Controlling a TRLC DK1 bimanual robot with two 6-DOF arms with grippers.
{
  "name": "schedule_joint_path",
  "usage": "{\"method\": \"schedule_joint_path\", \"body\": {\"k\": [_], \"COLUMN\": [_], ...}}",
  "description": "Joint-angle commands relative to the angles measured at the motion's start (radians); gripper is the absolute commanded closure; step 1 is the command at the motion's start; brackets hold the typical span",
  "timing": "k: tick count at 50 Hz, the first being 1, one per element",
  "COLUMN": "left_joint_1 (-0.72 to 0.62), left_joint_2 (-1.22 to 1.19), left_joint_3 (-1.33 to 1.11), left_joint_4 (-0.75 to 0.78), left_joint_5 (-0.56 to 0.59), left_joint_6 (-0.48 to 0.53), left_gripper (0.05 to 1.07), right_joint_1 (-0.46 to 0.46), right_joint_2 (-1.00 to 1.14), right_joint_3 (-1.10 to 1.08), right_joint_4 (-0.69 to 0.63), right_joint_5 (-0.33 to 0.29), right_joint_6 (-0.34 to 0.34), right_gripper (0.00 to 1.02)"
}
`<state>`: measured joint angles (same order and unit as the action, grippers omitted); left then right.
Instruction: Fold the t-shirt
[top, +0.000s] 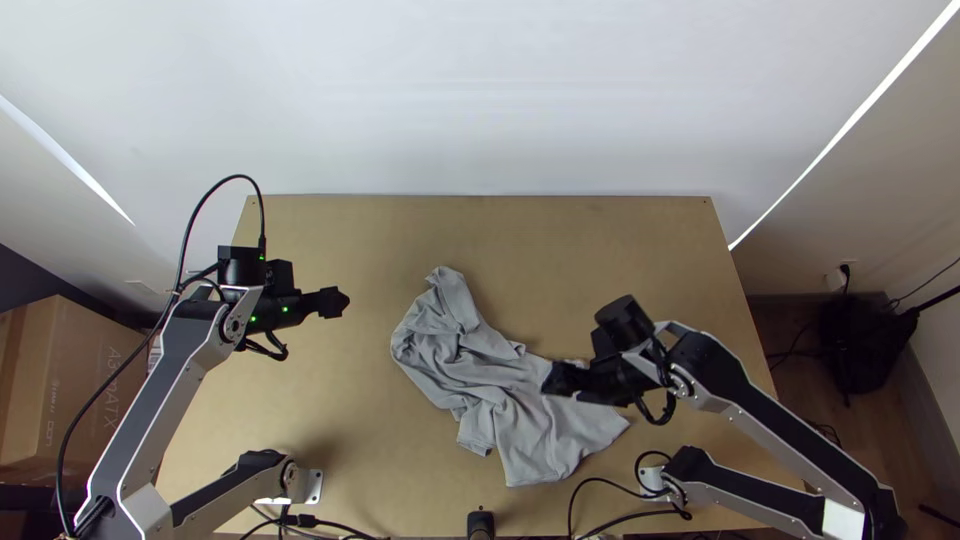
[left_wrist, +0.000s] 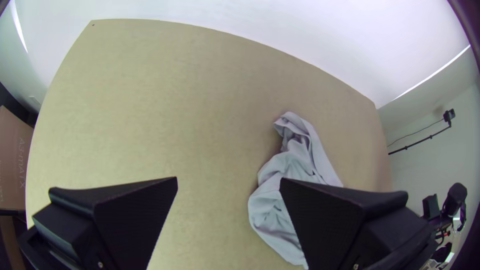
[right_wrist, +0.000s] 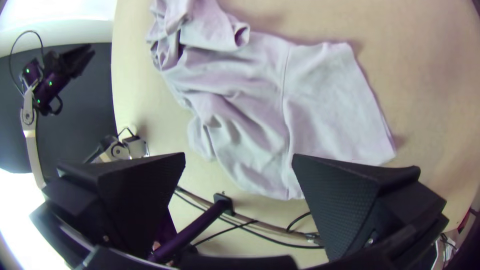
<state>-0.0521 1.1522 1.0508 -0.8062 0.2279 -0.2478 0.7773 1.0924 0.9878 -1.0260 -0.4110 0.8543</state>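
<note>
Black, bendy cables (top: 597, 480) by the near edge. Farther in, on the flat wooden table (top: 600, 240), soft grey t-shirt (top: 470, 370), smoother and flatter at its near right end, with a long thin seam (right_wrist: 283, 95), bunched and wrinkly toward its far left end. Above its right side, right gripper (top: 553, 380), fingers wide apart. Over bare wood, left of the t-shirt, left gripper (top: 335, 302), wide too. Lots of flat wood up to the straight far edge, then white wall (top: 480, 90).
</note>
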Motion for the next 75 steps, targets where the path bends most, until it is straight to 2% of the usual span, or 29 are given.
{"method": "schedule_joint_path", "body": {"k": [1,3,10,15,20,26,36,40,44,50,61,67,68,72,75], "left_joint_1": [-0.018,-0.02,-0.02,-0.02,-0.02,-0.02,-0.02,-0.018,-0.015,-0.011,-0.006,-0.006,-0.006,-0.006,-0.009], "left_joint_2": [0.009,0.009,0.02,0.03,0.035,0.038,0.034,0.026,0.024,0.021,0.024,0.029,0.03,0.034,0.035], "left_joint_3": [0.032,0.034,0.049,0.074,0.092,0.095,0.078,0.064,0.055,0.043,0.04,0.038,0.038,0.037,0.035], "left_joint_4": [-0.008,-0.005,0.004,0.009,0.012,0.018,0.018,0.025,0.029,0.041,0.056,0.062,0.062,0.07,0.078], "left_joint_5": [0.008,0.008,0.004,-0.006,-0.012,-0.033,-0.035,-0.035,-0.036,-0.036,-0.038,-0.039,-0.038,-0.041,-0.048], "left_joint_6": [-0.027,-0.027,-0.031,-0.034,-0.031,-0.025,-0.008,0.002,0.007,0.012,0.027,0.031,0.033,0.039,0.051], "left_gripper": [0.09,0.09,0.09,0.09,0.09,0.09,0.09,0.09,0.09,0.09,0.09,0.09,0.09,0.1,0.1], "right_joint_1": [0.06,0.091,0.163,0.169,0.168,0.151,0.148,0.149,0.151,0.16,0.209,0.247,0.252,0.263,0.267], "right_joint_2": [0.011,0.012,0.027,0.029,0.064,0.135,0.218,0.256,0.3,0.382,0.448,0.454,0.454,0.446,0.434], "right_joint_3": [-0.038,-0.058,-0.133,-0.163,-0.192,-0.206,-0.227,-0.23,-0.235,-0.248,-0.25,-0.247,-0.247,-0.252,-0.259], "right_joint_4": [-0.026,-0.031,-0.048,-0.031,-0.046,-0.088,-0.101,-0.101,-0.101,-0.074,0.007,0.061,0.072,0.101,0.107], "right_joint_5": [-0.018,-0.045,-0.091,-0.094,-0.115,-0.181,-0.229,-0.232,-0.232,-0.235,-0.242,-0.244,-0.244,-0.244,-0.242], "right_joint_6": [0.065,0.094,0.097,0.086,0.065,0.008,-0.078,-0.109,-0.161,-0.212,-0.213,-0.19,-0.189,-0.176,-0.173], "right_gripper": [0.04,0.04,0.05,0.1,0.1,0.1,0.1,0.1,0.16,0.16,0.16,0.16,0.17,0.31,0.34]}}
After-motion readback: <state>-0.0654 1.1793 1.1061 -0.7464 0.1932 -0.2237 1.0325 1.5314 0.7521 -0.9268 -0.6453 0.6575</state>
